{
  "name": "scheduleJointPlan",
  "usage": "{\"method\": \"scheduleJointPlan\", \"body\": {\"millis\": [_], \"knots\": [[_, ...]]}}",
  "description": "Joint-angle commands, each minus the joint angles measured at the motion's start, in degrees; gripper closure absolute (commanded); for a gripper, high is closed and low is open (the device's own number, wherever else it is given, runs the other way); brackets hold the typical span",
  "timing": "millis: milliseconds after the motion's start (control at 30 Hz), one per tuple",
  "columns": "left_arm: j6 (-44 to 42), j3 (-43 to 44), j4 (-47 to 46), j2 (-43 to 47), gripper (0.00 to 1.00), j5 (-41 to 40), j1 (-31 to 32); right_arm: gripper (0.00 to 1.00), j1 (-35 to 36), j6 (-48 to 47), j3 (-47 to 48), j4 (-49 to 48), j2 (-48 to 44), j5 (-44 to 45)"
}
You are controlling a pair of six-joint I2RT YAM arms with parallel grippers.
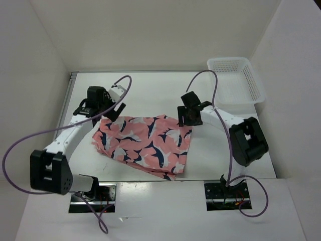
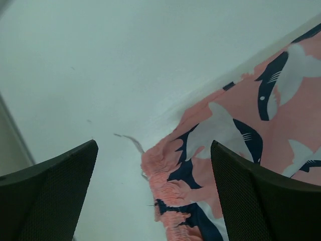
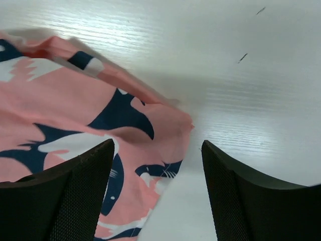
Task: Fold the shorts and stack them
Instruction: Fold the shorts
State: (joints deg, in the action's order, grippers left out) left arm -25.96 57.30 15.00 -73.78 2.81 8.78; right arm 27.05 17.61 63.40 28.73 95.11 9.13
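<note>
On the table [image 1: 150, 95], shark-print shorts [image 1: 145, 143]

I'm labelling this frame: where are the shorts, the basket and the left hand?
Shorts [image 1: 145, 143]: top view, middle of the cloth.
Basket [image 1: 255, 80]: top view, right wall.
Left hand [image 1: 116, 113]: top view, between its fingertips.

1. White table [image 1: 150, 90]: pale matte top with a few small dark marks.
2. Shorts [image 1: 145, 143] lie flat on it, near the middle.
3. Mesh basket [image 1: 228, 61] stands at the far right corner, well apart from the shorts.
</note>
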Motion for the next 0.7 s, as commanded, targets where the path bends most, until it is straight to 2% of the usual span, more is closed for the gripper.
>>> {"method": "scheduleJointPlan", "body": {"millis": [0, 133, 200, 267, 333, 400, 433, 467, 500, 533, 567, 633, 667], "knots": [[6.44, 0.09, 0.81, -6.45, 0.0, -0.18, -3.14, 0.24, 0.11, 2.87, 2.78, -0.17, 5.59, -3.49], [5.14, 4.66, 6.69, -15.41, 0.0, 5.35, -8.07, 0.24, 0.11, 4.89, 2.79, 0.36, 8.68, -5.95], [4.42, 5.88, 7.23, -17.0, 0.0, 5.37, -8.07, 0.27, 0.11, 5.68, 2.09, 0.36, 8.69, -7.53], [5.21, 7.29, 8.63, -22.35, 0.0, 2.91, -8.07, 0.32, 0.11, 6.48, 2.08, 0.36, 9.74, -9.03], [5.91, 10.1, 11.34, -27.96, 0.0, 2.9, -10.53, 0.48, 0.11, 6.48, 2.08, -0.52, 11.05, -10.87], [6.62, 10.72, 11.36, -29.58, 0.02, 5.97, -11.24, 0.65, 0.11, 7.0, 4.26, -1.22, 12.11, -11.75], [6.62, 10.73, 10.75, -29.58, 0.09, 7.29, -11.24, 0.8, 0.11, 7.0, 5.24, -1.74, 13.25, -11.76], [6.62, 10.73, 10.75, -29.58, 0.16, 7.91, -11.24, 0.87, 0.11, 6.22, 7.42, -1.75, 13.87, -11.15], [7.4, 10.73, 10.75, -30.8, 0.23, 7.91, -11.24, 1.0, -0.41, 6.21, 8.49, -1.75, 15.09, -8.62], [7.41, 11.34, 10.75, -31.33, 0.31, 8.87, -11.24, 1.0, -0.42, 5.17, 9.63, -2.27, 15.8, -7.12], [7.93, 12.04, 10.75, -31.95, 0.46, 10.71, -11.24, 1.0, -1.29, 3.77, 11.99, -2.8, 16.59, -6.15], [9.95, 14.85, 10.75, -33.36, 0.61, 13.0, -11.76, 1.0, -3.31, 2.18, 15.07, -3.94, 18.61, -3.52], [12.4, 16.08, 10.75, -33.36, 0.65, 15.71, -11.76, 1.0, -3.93, 1.3, 18.74, -3.95, 20.71, -0.89]]}}
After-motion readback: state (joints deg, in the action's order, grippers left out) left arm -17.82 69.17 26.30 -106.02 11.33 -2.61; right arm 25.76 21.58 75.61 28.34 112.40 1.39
